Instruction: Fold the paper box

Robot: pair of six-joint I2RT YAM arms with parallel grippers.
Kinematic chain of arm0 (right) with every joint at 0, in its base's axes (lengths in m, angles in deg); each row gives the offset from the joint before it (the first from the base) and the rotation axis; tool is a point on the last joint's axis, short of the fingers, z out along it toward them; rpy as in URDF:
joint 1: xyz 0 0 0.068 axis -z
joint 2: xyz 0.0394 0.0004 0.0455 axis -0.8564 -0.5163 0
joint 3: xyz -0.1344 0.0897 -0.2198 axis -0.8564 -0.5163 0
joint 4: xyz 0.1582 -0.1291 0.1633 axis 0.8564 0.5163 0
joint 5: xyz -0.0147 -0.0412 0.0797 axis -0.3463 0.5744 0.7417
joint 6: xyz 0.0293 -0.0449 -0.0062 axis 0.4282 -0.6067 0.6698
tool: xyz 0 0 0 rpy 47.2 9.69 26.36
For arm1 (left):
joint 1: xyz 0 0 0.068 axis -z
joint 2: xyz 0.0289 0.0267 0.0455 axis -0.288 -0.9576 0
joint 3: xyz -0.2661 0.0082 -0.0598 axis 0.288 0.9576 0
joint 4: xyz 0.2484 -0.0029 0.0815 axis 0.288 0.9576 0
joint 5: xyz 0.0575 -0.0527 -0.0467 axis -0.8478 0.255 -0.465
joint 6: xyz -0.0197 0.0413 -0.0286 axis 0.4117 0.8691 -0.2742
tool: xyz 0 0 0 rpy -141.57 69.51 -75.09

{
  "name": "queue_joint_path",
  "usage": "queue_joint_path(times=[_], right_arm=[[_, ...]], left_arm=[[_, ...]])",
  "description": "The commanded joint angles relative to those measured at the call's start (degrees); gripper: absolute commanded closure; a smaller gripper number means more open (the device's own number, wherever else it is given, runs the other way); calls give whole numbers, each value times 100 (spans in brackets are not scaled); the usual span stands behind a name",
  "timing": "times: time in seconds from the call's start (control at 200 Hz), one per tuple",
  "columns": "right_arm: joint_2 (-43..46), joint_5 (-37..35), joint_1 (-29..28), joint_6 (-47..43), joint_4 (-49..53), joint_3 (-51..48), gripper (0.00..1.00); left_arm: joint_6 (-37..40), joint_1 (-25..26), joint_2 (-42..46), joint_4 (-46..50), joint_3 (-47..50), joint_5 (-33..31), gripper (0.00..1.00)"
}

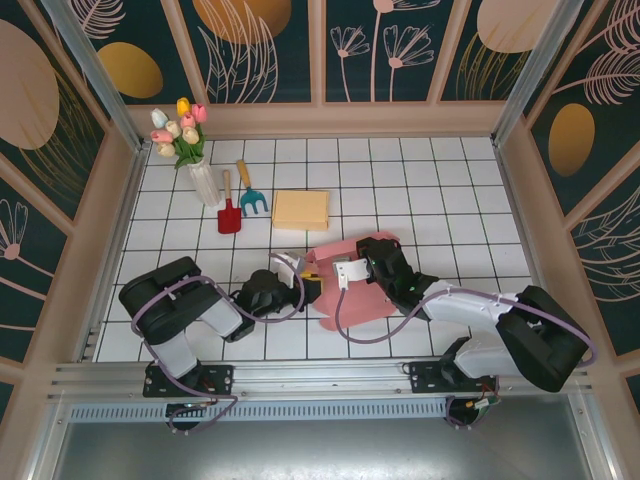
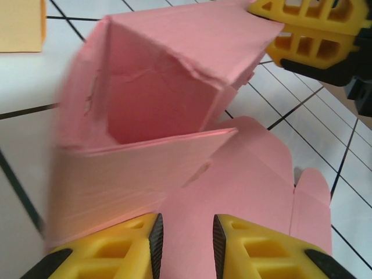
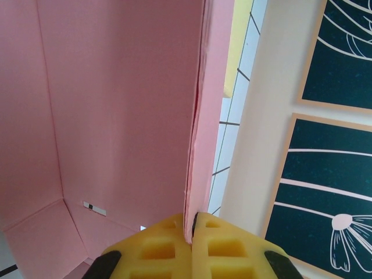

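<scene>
Near the front of the table point(image 1: 430, 190), the half-formed box point(image 1: 365, 305) looks light and floppy; my right gripper point(image 3: 193, 224) pinches a wall's edge, the left gripper point(image 2: 187, 238) hangs slightly open over a flap point(image 2: 244, 174), and I'd grip near creases.

**Entry: robot test booth.** A staged lab cell, not a lived-in room.
- Enclosure: printed botanical wall panels point(image 1: 260, 40) on the left, right and far sides, framed by bare aluminium posts point(image 1: 95, 75).
- My work surface: white gridded tabletop point(image 1: 440, 190).
- Near edge: metal mounting rail point(image 1: 320, 372).
- Set dressing, far left: vase of tulips point(image 1: 203, 182), small red spade point(image 1: 229, 214), small teal rake point(image 1: 252, 197).
</scene>
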Motion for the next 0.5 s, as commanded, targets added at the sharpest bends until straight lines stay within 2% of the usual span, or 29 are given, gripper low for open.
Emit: queue_joint_path(times=[0.0, 0.175, 0.335, 0.495], right_arm=[[-220, 101, -63, 110, 920, -68, 100], [-268, 17, -50, 190, 979, -14, 100], [-230, 23, -48, 224, 1040, 8, 100], [-151, 46, -36, 259, 1133, 2, 100]], left_arm=[[-69, 106, -30, -93, -142, -72, 69], [-83, 168, 87, -44, -101, -69, 69], [26, 163, 562, 196, -50, -47, 69], [246, 164, 1238, 764, 265, -626, 68]])
